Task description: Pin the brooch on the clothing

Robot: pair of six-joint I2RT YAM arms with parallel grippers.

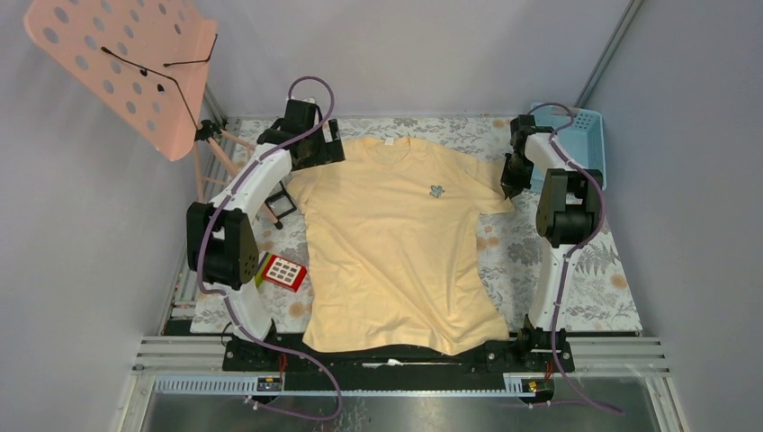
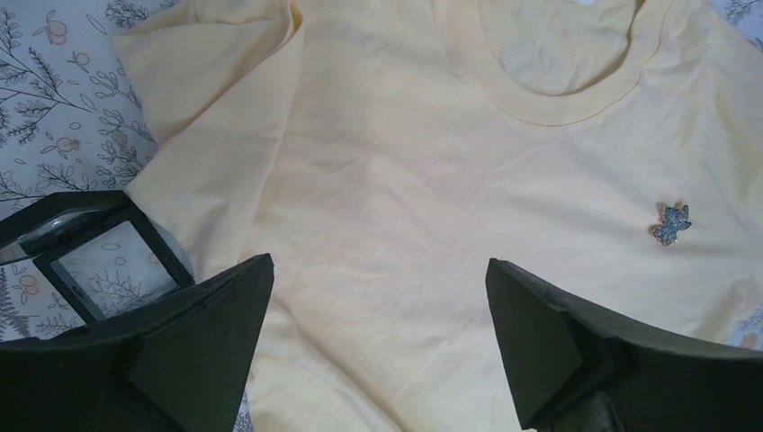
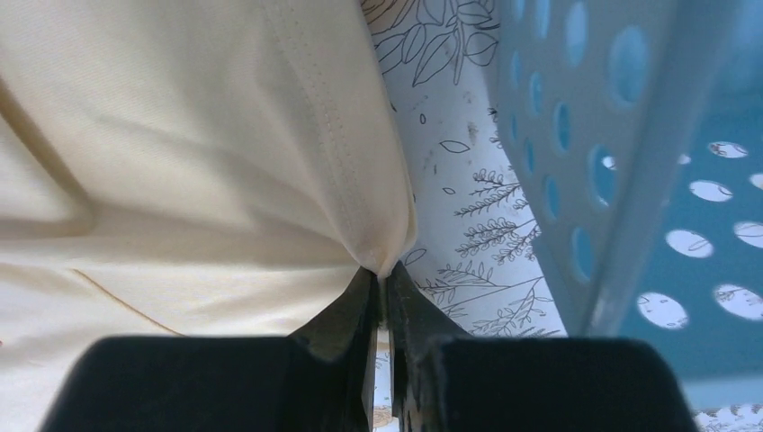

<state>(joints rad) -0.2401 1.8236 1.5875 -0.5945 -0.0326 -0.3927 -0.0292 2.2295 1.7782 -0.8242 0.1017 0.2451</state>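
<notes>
The clothing (image 1: 396, 261), a pale yellow T-shirt, lies flat on the patterned cloth with its neck at the far side. The brooch (image 1: 437, 191), small and grey-blue, sits on its chest; it also shows as the brooch (image 2: 671, 223) in the left wrist view. My left gripper (image 1: 317, 155) hovers open over the shirt's left shoulder; its fingers (image 2: 216, 315) stand wide apart above the clothing (image 2: 405, 180) with nothing between them. My right gripper (image 1: 510, 180) is at the right sleeve. In the right wrist view the right gripper (image 3: 382, 281) is shut, pinching the sleeve's hemmed corner (image 3: 382, 252).
A blue perforated basket (image 1: 580, 144) stands at the far right, close beside my right gripper, also seen as the basket (image 3: 630, 180). A red keypad toy (image 1: 283, 272) lies left of the shirt. A pink perforated stand (image 1: 126, 63) rises at far left. A black frame (image 2: 99, 252) lies by the left sleeve.
</notes>
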